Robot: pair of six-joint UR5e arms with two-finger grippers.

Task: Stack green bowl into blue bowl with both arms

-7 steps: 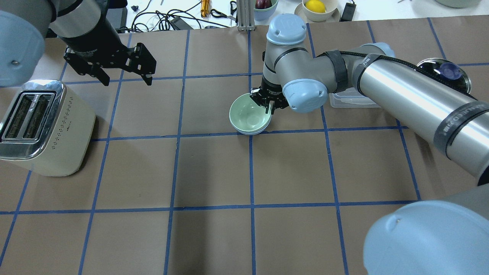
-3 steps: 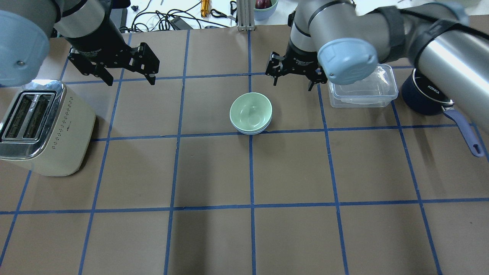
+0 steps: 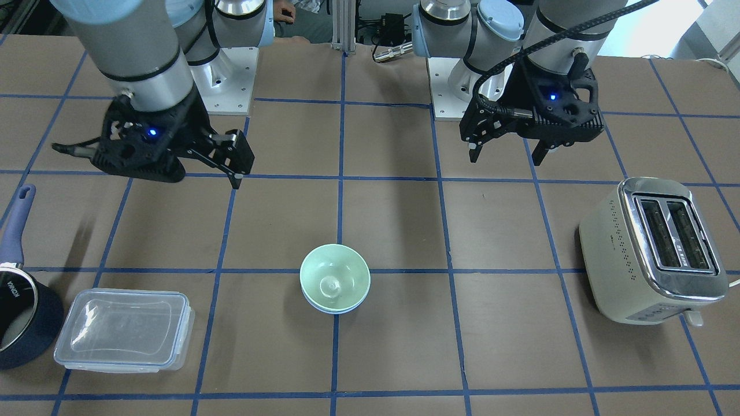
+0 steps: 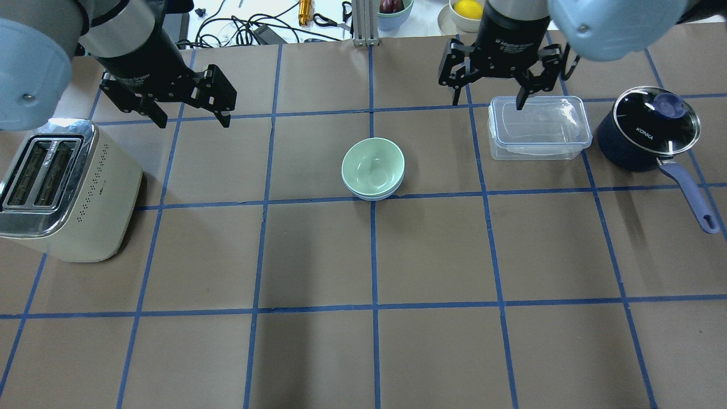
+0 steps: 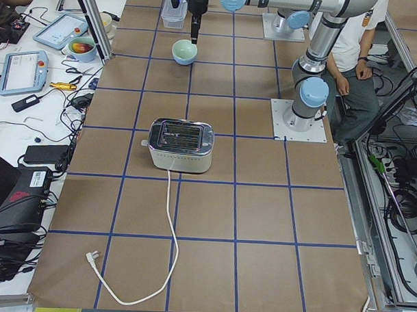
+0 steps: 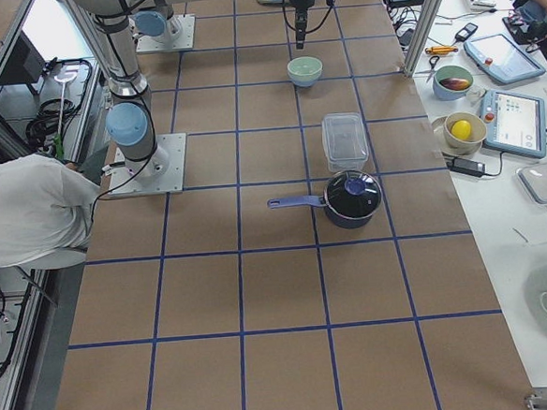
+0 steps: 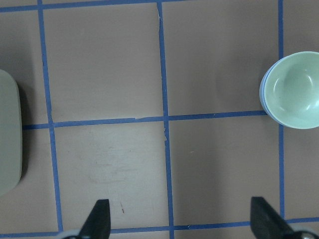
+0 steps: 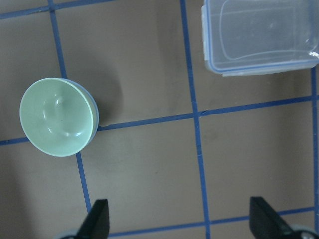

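The right gripper (image 4: 487,103) has its fingers spread wide with nothing between them, and the left gripper (image 4: 192,116) is just as splayed and empty. Each hangs above the table well apart from the green bowl (image 4: 372,166), one on either side, probably because the job looks done. The green bowl sits upright, nested in the blue bowl (image 4: 379,197), whose rim peeks out beneath it. A clear container (image 4: 537,128) lies on the green bowl's right, and a toaster (image 4: 62,190) on its left.

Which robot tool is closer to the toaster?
Left. The left tool hangs open in the air near the toaster. The right tool hangs far off, past the green bowl, on the clear box's side.
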